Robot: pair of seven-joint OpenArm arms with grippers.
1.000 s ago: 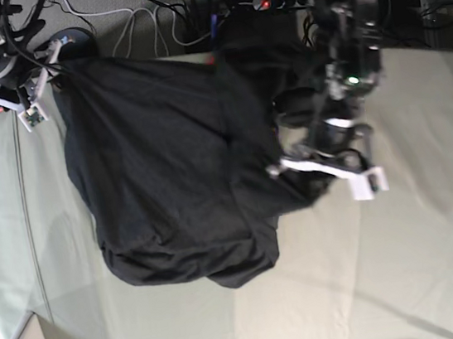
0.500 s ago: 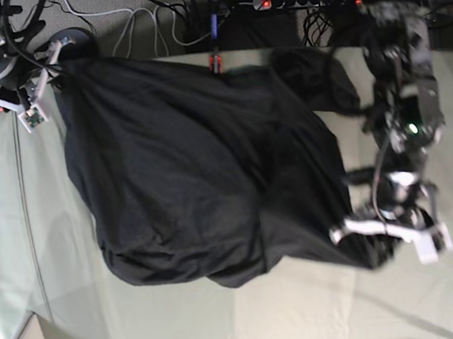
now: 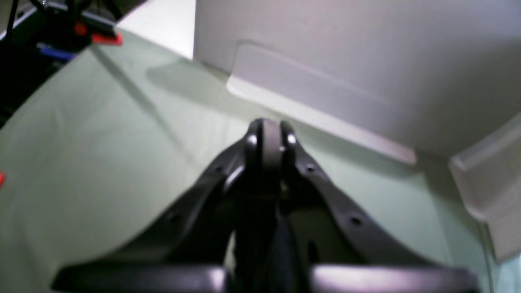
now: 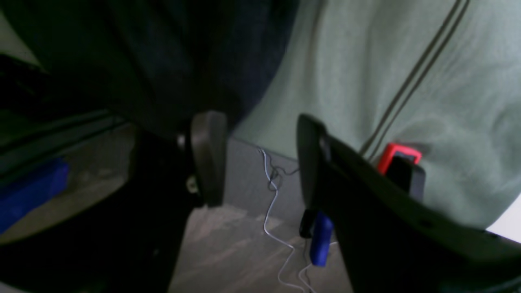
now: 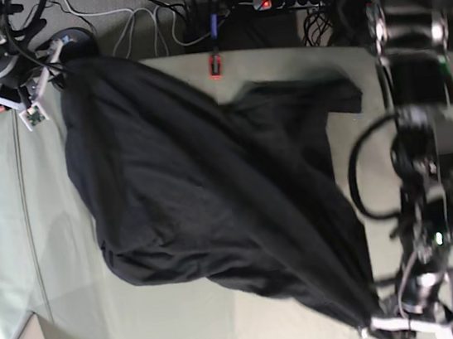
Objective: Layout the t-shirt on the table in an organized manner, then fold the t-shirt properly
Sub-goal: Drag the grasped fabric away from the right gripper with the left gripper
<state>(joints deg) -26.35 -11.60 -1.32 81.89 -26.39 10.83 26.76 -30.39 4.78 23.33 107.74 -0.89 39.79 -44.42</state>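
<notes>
**Shirt hauled out toward the near corner**

Desk (image 5: 19,247) first: pale green cloth, bare along both sides, with the dark t-shirt (image 5: 205,197) now sprawled diagonally across its middle. A second ago the shirt sat bunched near the centre; now one corner is stretched into a long taper running to the near edge, and a sleeve shows flat by the far edge. That looks like real progress on the laying-out, though the far-left bulk is still heaped and nothing is folded yet.

Left gripper (image 5: 379,323) is raised at that taper's tip, jaws pinched tight on a strip of black fabric. It has swept from mid-desk to the near edge.

Right gripper (image 4: 256,158) holds its post at the far corner, jaws standing fairly wide, shirt fabric beside one finger (image 4: 207,154); whether it grips anything I can't tell.
</notes>
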